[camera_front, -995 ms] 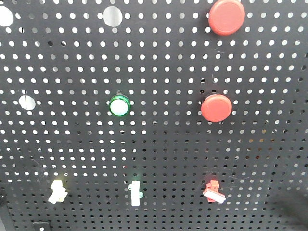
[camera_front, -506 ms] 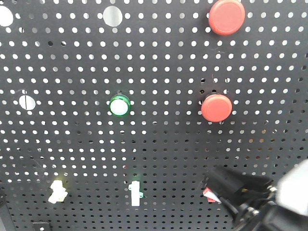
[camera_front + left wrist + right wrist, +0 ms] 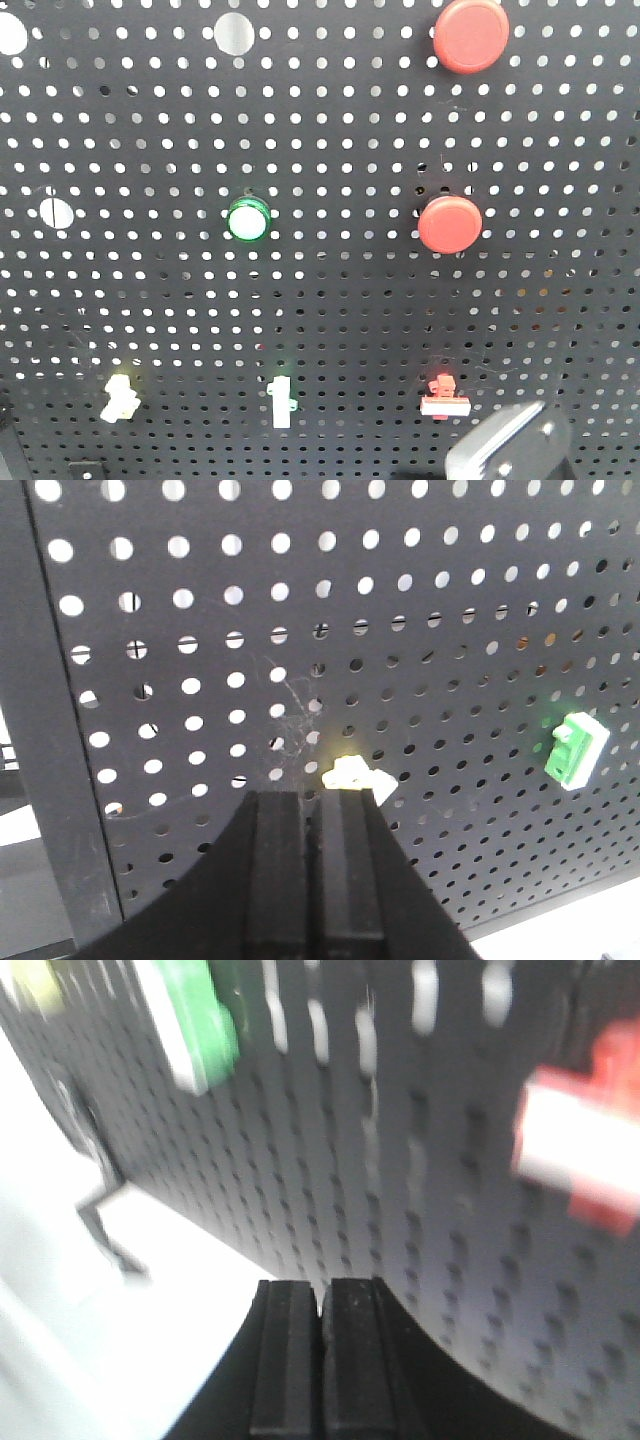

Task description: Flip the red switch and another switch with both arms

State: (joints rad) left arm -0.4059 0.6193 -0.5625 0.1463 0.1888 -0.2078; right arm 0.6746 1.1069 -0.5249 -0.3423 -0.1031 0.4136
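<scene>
Two sets of jaws, both closed on nothing | left gripper (image 3: 313, 805) held back from board, well short of yellow switch (image 3: 352, 777) | right gripper (image 3: 322, 1290) apart from red switch (image 3: 443, 397) | red switch low on board, right of green switch (image 3: 575, 750)

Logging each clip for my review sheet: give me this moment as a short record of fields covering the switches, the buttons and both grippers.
board: black pegboard
red switch: lower right, white lever, nothing touching it
right gripper: shut, lower left of the red switch, view blurred
left gripper: shut, tips well short of the yellow switch, no contact
green switch: bottom middle, untouched
red push buttons: top right, mid right
green round button: lit
</scene>
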